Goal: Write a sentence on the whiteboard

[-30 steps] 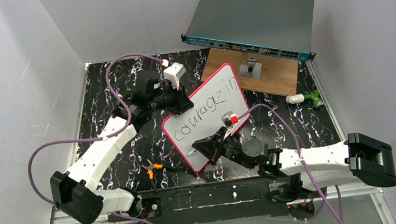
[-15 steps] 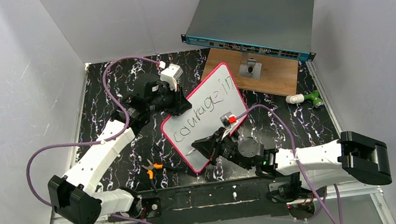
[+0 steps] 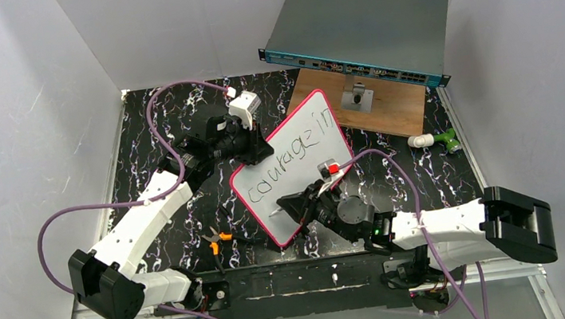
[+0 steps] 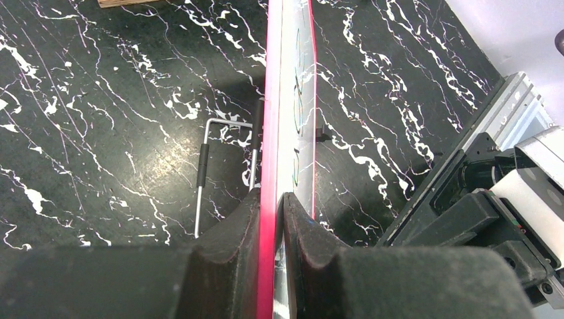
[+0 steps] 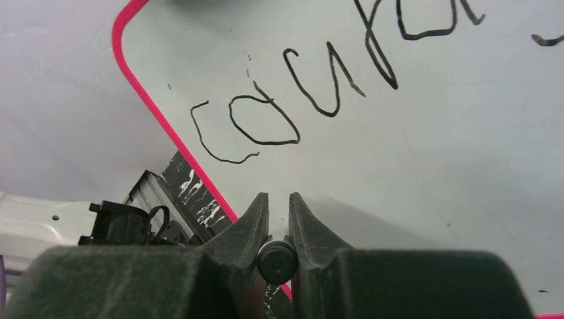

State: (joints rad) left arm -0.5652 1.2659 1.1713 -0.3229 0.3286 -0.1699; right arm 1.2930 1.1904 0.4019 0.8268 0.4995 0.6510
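The whiteboard (image 3: 296, 162), white with a pink-red frame, is held tilted off the table. My left gripper (image 3: 256, 153) is shut on its upper-left edge; in the left wrist view the jaws (image 4: 271, 216) pinch the pink frame (image 4: 270, 133), seen edge-on. The sentence (image 3: 295, 154) reads "courage in" in black, in one slanted line. My right gripper (image 3: 286, 205) is shut on a marker (image 3: 277, 211) over the board's lower corner. The marker's round black end (image 5: 277, 261) sits between the fingers, with the first letters of the sentence (image 5: 266, 119) above them.
A grey-teal network switch (image 3: 361, 34) stands at the back on a wooden board (image 3: 394, 111) with a small metal part (image 3: 357, 99). A green and white tool (image 3: 438, 140) lies at the right. Orange-handled pliers (image 3: 216, 239) and a hex key (image 4: 201, 179) lie under the board's left side.
The left arm has shifted the whiteboard slightly left. The right gripper with the marker has moved a little over the board's lower corner. No new writing shows.
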